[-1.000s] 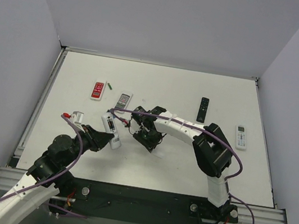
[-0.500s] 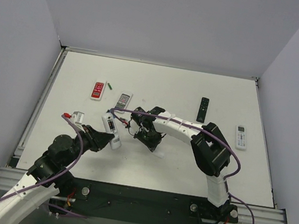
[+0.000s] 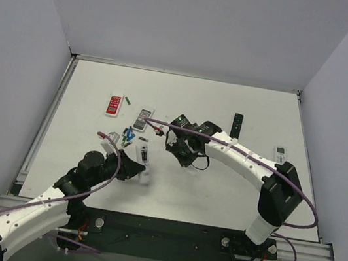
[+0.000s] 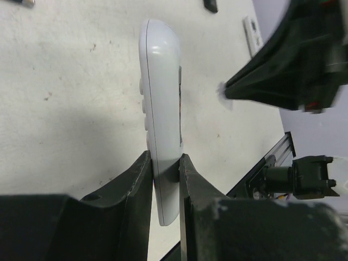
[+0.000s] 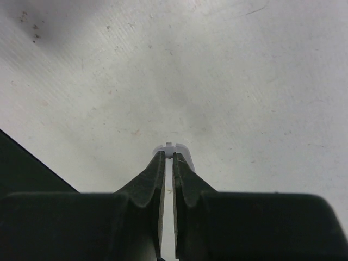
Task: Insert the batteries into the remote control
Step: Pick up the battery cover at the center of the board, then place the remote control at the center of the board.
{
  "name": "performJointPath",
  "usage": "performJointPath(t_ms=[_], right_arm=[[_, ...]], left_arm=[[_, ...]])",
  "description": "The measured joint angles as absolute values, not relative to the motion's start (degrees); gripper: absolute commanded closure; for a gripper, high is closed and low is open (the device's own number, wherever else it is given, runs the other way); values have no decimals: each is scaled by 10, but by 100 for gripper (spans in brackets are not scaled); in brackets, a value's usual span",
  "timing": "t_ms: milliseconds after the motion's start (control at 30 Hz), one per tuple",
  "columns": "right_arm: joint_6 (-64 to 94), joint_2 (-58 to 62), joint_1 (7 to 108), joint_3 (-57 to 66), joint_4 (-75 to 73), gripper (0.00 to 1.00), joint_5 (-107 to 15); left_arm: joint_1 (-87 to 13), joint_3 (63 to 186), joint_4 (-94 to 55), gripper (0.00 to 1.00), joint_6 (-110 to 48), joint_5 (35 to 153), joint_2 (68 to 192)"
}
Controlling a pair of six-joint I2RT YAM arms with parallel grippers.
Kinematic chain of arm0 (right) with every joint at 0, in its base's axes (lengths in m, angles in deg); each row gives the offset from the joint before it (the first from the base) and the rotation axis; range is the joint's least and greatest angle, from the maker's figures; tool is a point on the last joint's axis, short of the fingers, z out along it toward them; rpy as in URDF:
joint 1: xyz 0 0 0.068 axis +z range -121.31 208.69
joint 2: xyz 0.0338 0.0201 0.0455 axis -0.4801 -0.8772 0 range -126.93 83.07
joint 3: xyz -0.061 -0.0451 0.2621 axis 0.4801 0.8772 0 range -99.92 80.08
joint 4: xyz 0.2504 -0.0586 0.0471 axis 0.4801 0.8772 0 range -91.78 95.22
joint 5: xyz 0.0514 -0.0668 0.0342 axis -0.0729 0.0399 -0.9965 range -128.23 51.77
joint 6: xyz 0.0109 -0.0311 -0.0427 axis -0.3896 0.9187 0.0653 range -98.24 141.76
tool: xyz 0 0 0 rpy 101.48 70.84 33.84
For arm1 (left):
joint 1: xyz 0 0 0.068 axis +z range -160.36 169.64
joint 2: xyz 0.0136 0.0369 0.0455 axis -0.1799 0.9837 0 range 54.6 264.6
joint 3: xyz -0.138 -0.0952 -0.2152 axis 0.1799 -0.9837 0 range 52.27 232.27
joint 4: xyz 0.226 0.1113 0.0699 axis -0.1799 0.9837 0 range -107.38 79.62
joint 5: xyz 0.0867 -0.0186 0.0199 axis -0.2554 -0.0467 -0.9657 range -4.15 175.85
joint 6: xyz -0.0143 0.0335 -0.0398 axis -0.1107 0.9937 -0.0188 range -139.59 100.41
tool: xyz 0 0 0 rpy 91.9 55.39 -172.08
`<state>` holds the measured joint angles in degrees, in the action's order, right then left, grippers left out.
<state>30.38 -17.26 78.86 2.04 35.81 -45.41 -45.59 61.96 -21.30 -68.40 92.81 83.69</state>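
The slim white remote control is held off the table by my left gripper, which is shut on its lower end. Seen from the left wrist, the remote control stands edge-on between the jaws of the left gripper. Several small batteries, blue and green, lie just left of it, and another green battery lies farther back. My right gripper hovers to the remote's right, and in its own view the right gripper is shut on a thin white cover piece.
A red remote and a grey remote lie behind the left gripper. A black remote and a white remote with a display lie at the right. The right gripper's tip points down at the table.
My right gripper closed on the white cover piece and lifted it off the table as that arm swung right. The left arm carried the remote right, uncovering several batteries.
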Motion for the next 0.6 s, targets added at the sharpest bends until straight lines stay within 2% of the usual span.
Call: performJointPath(t_ms=[200,433,600], right_arm=[[286,-81,773,75,331,100,-456],[266,-47,771,123,304,100,-460],[259,-30,771,137,290,100,-464]], left_arm=[[-456,611,-331,100,-702,983,1045],[-463,613,-425,99,-740,1022,1194],[-467,618,-457,78,-771,1029,1236]])
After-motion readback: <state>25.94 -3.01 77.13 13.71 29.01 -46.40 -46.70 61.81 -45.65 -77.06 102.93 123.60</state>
